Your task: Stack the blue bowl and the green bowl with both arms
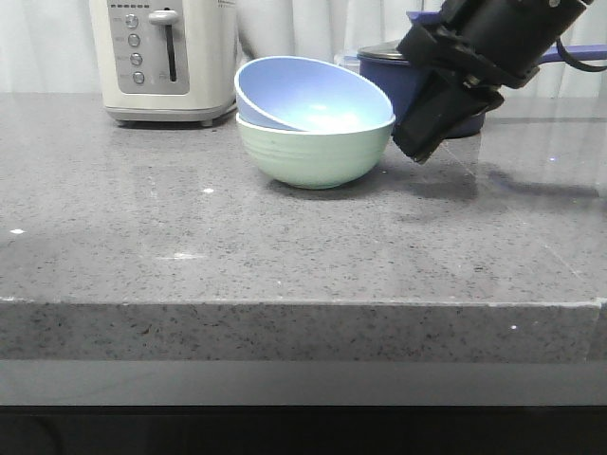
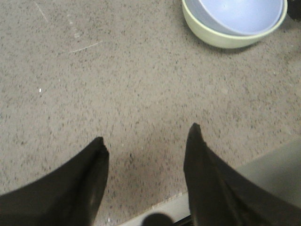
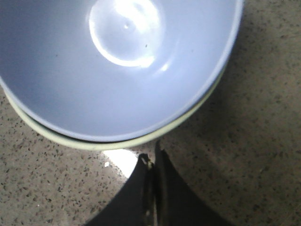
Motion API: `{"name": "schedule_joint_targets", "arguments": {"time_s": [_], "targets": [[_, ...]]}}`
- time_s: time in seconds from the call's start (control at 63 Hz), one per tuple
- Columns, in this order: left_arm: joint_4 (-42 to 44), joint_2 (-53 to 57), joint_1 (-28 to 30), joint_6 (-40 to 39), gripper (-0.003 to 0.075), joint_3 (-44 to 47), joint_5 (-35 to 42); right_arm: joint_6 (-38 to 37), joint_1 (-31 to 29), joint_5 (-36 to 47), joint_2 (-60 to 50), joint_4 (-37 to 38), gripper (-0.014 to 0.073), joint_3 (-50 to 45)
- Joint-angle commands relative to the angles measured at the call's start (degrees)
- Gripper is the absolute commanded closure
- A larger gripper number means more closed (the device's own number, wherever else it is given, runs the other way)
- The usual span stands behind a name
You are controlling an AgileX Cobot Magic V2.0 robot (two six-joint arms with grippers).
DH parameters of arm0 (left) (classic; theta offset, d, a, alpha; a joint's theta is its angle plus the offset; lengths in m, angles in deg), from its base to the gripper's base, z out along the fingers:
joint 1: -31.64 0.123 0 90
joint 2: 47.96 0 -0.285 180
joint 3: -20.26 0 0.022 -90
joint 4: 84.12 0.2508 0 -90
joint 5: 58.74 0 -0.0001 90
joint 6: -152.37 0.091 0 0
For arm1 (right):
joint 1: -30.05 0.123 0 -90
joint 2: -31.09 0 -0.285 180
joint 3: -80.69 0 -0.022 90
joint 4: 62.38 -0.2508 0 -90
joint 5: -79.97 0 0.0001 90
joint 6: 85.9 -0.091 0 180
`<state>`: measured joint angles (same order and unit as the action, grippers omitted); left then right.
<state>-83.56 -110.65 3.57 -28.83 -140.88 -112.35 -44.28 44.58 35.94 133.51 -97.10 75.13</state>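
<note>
The blue bowl [image 1: 308, 93] sits tilted inside the green bowl [image 1: 313, 152] on the grey counter. Both also show in the left wrist view, blue bowl [image 2: 242, 14] in green bowl [image 2: 211, 35], and in the right wrist view, blue bowl [image 3: 113, 66] over the green rim [image 3: 89, 143]. My right gripper [image 1: 417, 150] hangs just right of the bowls, above the counter; its fingers are shut together and empty [image 3: 153, 157], a little apart from the green rim. My left gripper [image 2: 146, 134] is open and empty over bare counter near the front edge, far from the bowls; it is out of the front view.
A white toaster [image 1: 166, 57] stands at the back left. A dark navy lidded saucepan [image 1: 398, 62] stands behind my right gripper. The counter's front edge [image 1: 303, 305] runs across the front view.
</note>
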Motion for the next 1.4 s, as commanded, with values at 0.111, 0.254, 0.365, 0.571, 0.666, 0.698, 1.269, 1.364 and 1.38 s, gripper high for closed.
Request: {"name": "schedule_joint_targets", "arguments": {"time_s": [0.111,0.254,0.365,0.571,0.666,0.698,1.269,1.364,1.38], "targets": [[-0.1,8.0,-0.3,-1.9,0.0351,3.8,4.7,-7.7,-0.7,-2.9,-5.4,5.6,0.0655,1.3],[-0.1,11.1,-0.3,-2.1,0.0351,5.5,5.4,-19.5,-0.7,-5.7,-10.5,16.4,0.0655,1.3],[-0.1,11.4,-0.3,-2.1,0.0351,5.5,5.7,-25.6,-0.7,-5.7,-16.3,21.0,0.0655,0.2],[-0.1,11.4,-0.3,-2.1,0.0351,5.5,6.0,-27.4,-0.7,-2.2,-31.2,21.4,0.0655,-8.7],[0.0,11.4,-0.3,-2.1,0.0351,5.5,6.3,-28.6,-0.7,-0.2,-38.1,21.4,0.0655,-13.4],[0.0,11.4,-0.3,-2.1,0.0351,5.5,6.4,-28.9,-0.7,0.3,-40.2,21.4,0.0655,-14.3],[0.0,11.4,-0.3,-2.1,0.0356,5.5,8.6,-32.7,-0.7,1.0,-62.4,21.4,0.0655,-27.1],[0.0,11.4,-0.3,-2.1,0.0427,5.5,8.6,-33.5,-0.7,1.0,-62.4,21.4,0.0655,-27.1],[0.0,11.4,-0.3,-2.1,0.0446,5.5,8.6,-33.5,-0.7,1.0,-62.4,21.4,0.0655,-27.1]]}}
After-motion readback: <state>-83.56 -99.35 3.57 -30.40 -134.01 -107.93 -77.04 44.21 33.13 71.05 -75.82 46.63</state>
